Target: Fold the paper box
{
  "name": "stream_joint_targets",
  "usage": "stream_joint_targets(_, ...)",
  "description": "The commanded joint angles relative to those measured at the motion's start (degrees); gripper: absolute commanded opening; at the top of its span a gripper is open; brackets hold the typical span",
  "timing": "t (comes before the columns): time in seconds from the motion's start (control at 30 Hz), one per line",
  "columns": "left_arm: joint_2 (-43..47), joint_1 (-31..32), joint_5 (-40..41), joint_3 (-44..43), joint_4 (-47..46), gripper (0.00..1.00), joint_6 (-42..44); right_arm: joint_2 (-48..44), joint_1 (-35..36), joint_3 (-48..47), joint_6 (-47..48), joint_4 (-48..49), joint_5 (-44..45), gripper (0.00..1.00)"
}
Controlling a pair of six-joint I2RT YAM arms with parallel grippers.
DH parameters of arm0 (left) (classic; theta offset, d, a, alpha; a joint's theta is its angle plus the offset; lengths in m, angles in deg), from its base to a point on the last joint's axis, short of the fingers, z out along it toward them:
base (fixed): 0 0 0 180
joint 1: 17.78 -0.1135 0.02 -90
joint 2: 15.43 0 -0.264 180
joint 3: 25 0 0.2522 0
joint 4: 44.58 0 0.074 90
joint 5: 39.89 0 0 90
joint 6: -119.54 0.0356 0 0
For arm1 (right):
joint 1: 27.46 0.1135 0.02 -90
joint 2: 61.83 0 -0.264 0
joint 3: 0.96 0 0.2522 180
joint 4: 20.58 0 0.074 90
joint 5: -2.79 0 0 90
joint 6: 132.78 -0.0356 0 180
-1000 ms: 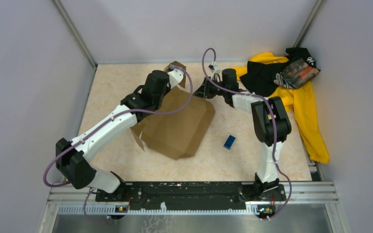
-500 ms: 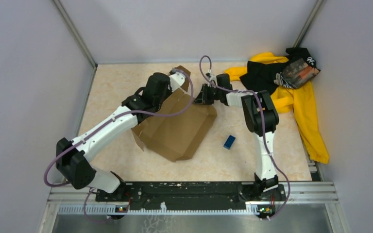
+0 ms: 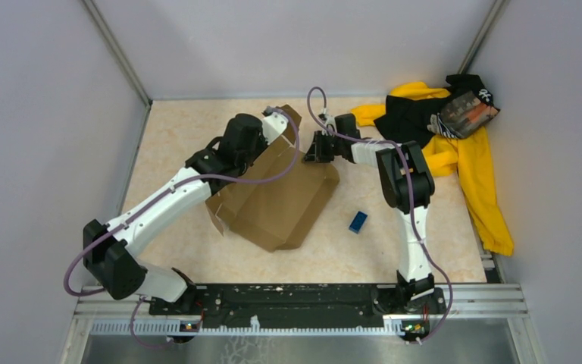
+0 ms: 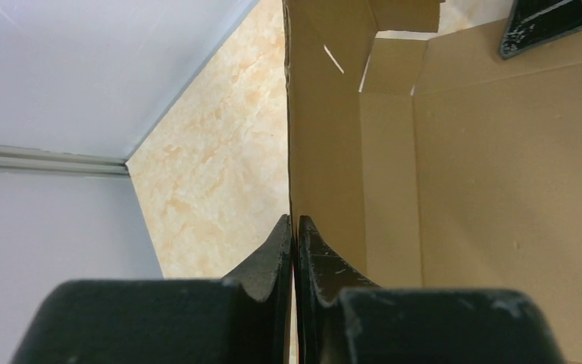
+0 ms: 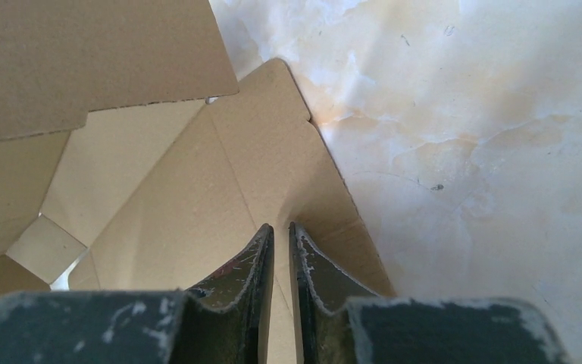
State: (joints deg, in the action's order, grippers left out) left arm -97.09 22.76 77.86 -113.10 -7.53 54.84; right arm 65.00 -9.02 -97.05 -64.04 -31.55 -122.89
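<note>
Around the middle of the table (image 3: 182, 136) lies the paper box (image 3: 276, 201), a brown cardboard sheet only partly folded. Its broad panel is flat and one wall along the far-left side stands upright.

The left arm (image 3: 170, 197) stretches in a long diagonal from its base at the near left, with the elbow low and the forearm reaching out to the box's far-left corner. The left gripper (image 4: 294, 221) has its jaws pressed together on the top edge of that raised wall, with the thin cardboard pinched between them.

The right arm (image 3: 405, 178) rises from its base, bends sharply at the elbow, then doubles back toward the left. That brings the right gripper (image 5: 276, 227) to the box's far-right corner (its dark tip also shows at the top of the left wrist view). Its jaws stand almost together, leaving a narrow slit over a creased flap. Whether they actually clamp the flap or only rest over it I cannot tell from this angle.

A small blue block (image 3: 358, 221) sits on the table to the right of the box, apart from it. A yellow-and-black cloth pile (image 3: 477, 167) fills the far-right corner.
</note>
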Motion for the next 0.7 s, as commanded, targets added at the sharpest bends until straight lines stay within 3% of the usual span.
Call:
stream_joint_targets(0.0, 2.4, 0.4, -3.7, 0.3, 2.2, 0.1, -2.7, -0.2, -0.1, -0.3, 3.1, -3.8, 6.3, 0.14)
stream_joint_targets(0.33, 1.8, 1.8, -5.2, 1.7, 5.4, 0.09, -5.0, 0.7, -0.8, 2.1, 0.1, 1.2, 3.5, 0.11)
stream_joint_targets(0.67, -4.5, 4.7, 7.2, 2.4, 4.4, 0.1, -2.7, 0.4, -1.5, 2.5, -0.2, 1.9, 0.7, 0.11)
